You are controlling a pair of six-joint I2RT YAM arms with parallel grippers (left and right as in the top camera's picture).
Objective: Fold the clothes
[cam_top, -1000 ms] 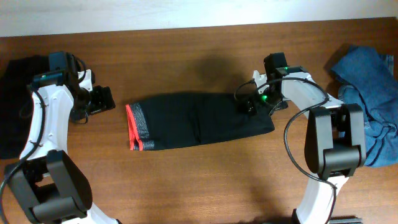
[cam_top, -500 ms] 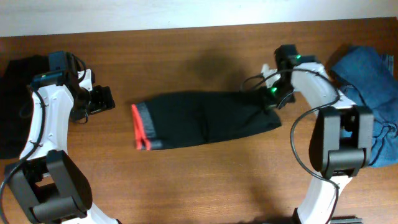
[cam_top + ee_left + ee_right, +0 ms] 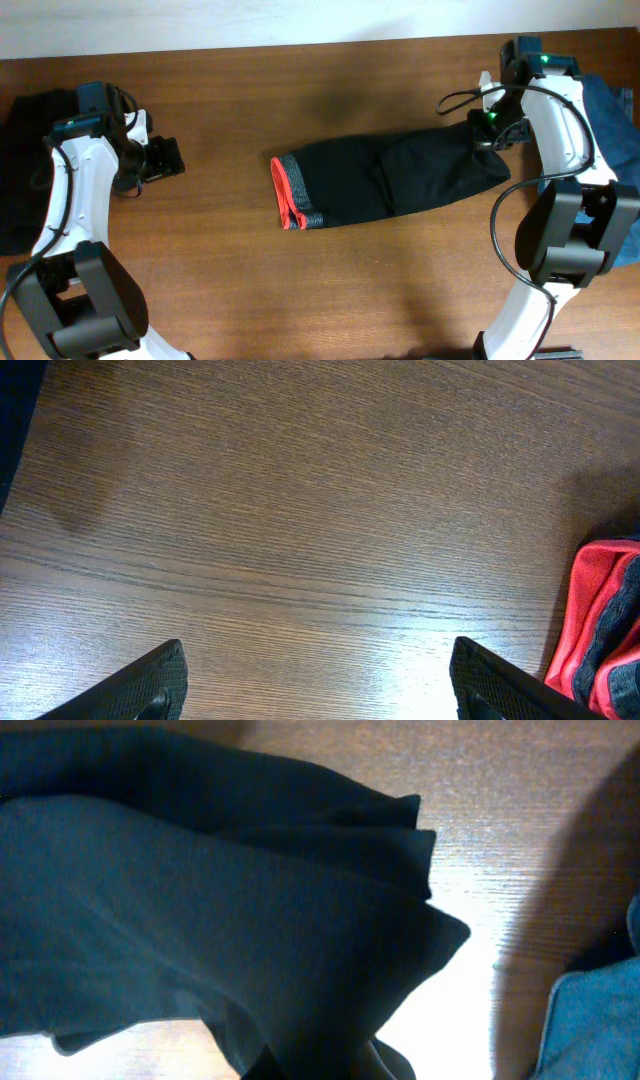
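My right pincer (image 3: 487, 133) was clamped on the right end of the black garment (image 3: 400, 180) — cloth bunched between its fingers.

The brown wooden table (image 3: 330, 280) lay under everything. On it were one black garment, stretched at a slight tilt right of the middle with its red waistband (image 3: 284, 192) at the left end, one blue denim heap (image 3: 618, 150) at the right edge, and one dark cloth (image 3: 18, 170) at the left edge. My left pincer (image 3: 162, 160) hovered near that cloth — fingers wide apart, holding nothing.
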